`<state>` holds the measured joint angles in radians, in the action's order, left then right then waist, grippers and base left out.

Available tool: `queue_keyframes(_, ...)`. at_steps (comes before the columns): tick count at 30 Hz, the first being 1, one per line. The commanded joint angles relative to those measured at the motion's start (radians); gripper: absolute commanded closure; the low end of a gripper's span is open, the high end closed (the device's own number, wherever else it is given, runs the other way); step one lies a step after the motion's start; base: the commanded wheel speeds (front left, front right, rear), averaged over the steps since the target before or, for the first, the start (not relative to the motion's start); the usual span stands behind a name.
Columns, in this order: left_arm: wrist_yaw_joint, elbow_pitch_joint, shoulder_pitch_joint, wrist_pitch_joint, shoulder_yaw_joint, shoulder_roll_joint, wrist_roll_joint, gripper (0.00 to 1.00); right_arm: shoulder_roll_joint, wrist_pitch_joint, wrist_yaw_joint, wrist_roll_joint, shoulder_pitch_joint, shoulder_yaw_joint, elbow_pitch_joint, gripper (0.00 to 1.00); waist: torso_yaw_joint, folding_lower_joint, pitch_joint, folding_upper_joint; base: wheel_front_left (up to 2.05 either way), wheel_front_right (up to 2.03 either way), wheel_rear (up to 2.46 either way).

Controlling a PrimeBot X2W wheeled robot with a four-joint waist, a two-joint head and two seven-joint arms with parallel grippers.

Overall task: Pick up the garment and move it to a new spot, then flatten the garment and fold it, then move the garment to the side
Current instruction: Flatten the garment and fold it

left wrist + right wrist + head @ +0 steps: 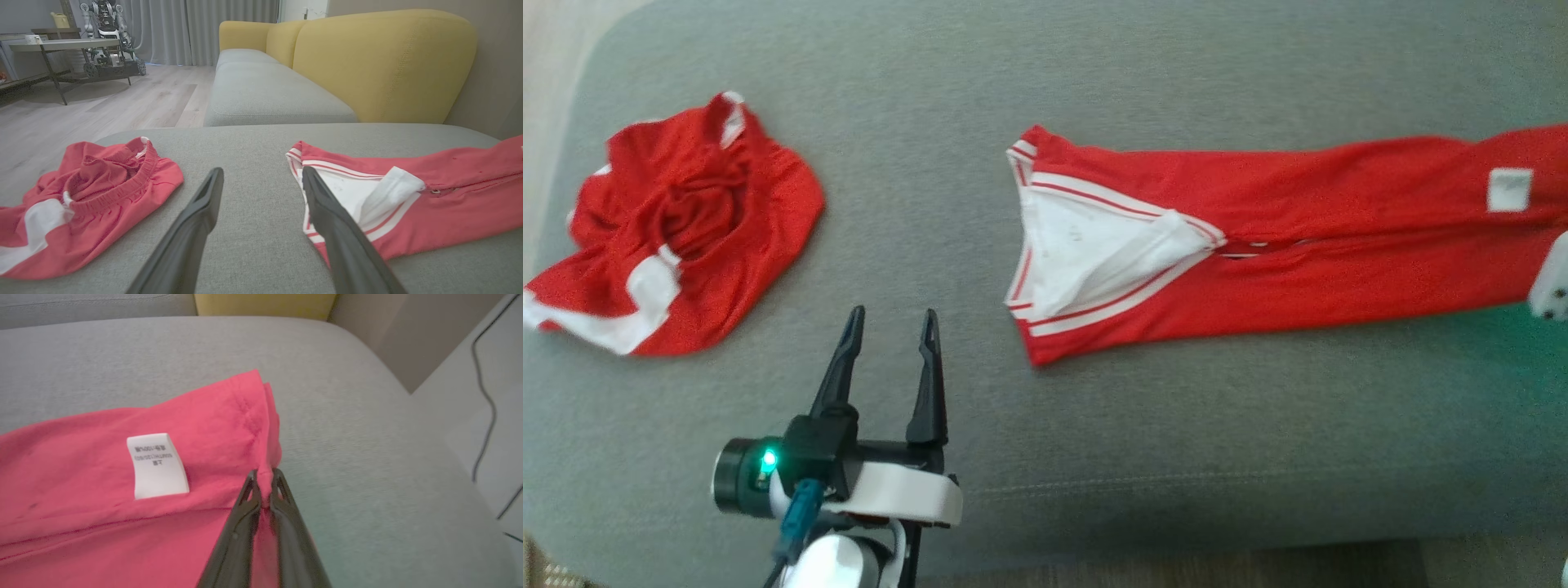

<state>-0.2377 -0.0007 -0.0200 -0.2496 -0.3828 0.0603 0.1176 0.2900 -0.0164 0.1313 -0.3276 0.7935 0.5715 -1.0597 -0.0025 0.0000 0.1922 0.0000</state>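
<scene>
The garment (1339, 196) is red with white striped trim and lies stretched out long across the right half of the grey cushion (1094, 457). Its white-lined open end points to the middle. My right gripper (264, 475) is shut on the red hem at the garment's (81, 465) far right end, close to a white care label (157, 465). A pale part of that arm (1553, 282) shows at the right edge. My left gripper (890, 322) hovers open over bare cushion, just left of the garment's white end (355, 192), with nothing between its fingers (204, 204).
A second red garment with white panels (686, 229) lies crumpled at the cushion's left end. Yellow backrests (384, 61) rise behind the seat. Wooden floor, a table (61, 45) and another robot lie beyond. A cable (484, 396) runs beyond the cushion's right edge.
</scene>
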Motion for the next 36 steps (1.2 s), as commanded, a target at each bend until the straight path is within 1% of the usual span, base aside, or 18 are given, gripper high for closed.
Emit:
queue_keyframes(1, 0.000, -0.038, -0.011, -0.012, 0.033, -0.006, -0.007, 0.00, 0.022, 0.003, -0.001, -0.005, 0.053, -0.023, 0.045, 1.00, -0.019, 0.0000, -0.001, 0.0000, 0.00, 0.00, 0.00)
queue_keyframes(6, 0.007, -0.033, -0.018, -0.012, 0.036, -0.008, -0.007, 0.00, 0.054, -0.047, -0.001, -0.001, 0.074, -0.071, 0.127, 1.00, -0.052, 0.0000, -0.003, 0.0000, 0.00, 0.00, 0.00)
queue_keyframes(8, 0.010, -0.028, -0.020, -0.012, 0.035, -0.008, -0.005, 0.00, 0.041, -0.071, -0.001, 0.009, 0.082, -0.101, 0.156, 1.00, -0.058, 0.0000, -0.007, 0.0000, 0.00, 0.00, 0.00)
queue_keyframes(12, 0.012, -0.019, -0.021, -0.012, 0.032, -0.009, -0.003, 0.00, -0.014, -0.107, -0.001, 0.061, 0.089, -0.200, 0.211, 1.00, -0.058, 0.0000, -0.020, 0.0000, 0.00, 0.00, 0.00)
queue_keyframes(17, 0.011, -0.015, -0.016, -0.012, 0.028, -0.010, 0.000, 0.00, -0.079, -0.165, -0.001, 0.176, 0.051, -0.349, 0.324, 1.00, -0.034, 0.0000, -0.039, 0.0000, 0.00, 0.00, 0.00)
queue_keyframes(20, 0.009, -0.014, -0.011, -0.012, 0.028, -0.010, 0.006, 0.00, -0.098, -0.215, -0.001, 0.248, 0.003, -0.441, 0.424, 1.00, -0.014, 0.0000, -0.052, 0.0000, 0.00, 0.00, 0.00)
queue_keyframes(24, 0.007, -0.013, -0.005, -0.012, 0.019, -0.010, 0.014, 0.00, -0.119, -0.287, -0.001, 0.335, -0.079, -0.534, 0.573, 1.00, 0.017, 0.0000, -0.071, 0.0000, 0.00, 0.00, 0.00)
queue_keyframes(27, 0.006, -0.012, 0.000, -0.012, 0.015, -0.010, 0.018, 0.00, -0.145, -0.330, -0.001, 0.378, -0.141, -0.578, 0.669, 1.00, 0.039, 0.0000, -0.082, 0.0000, 0.00, 0.00, 0.00)
queue_keyframes(30, 0.007, -0.010, 0.001, -0.012, 0.008, -0.010, 0.020, 0.00, -0.177, -0.358, -0.001, 0.404, -0.186, -0.605, 0.737, 1.00, 0.060, 0.0000, -0.087, 0.0000, 0.00, 0.00, 0.00)
queue_keyframes(36, 0.011, -0.004, -0.007, -0.012, -0.011, -0.010, 0.025, 0.00, -0.217, -0.380, -0.001, 0.414, -0.226, -0.636, 0.765, 1.00, 0.096, 0.0000, -0.087, 0.0000, 0.00, 0.00, 0.00)
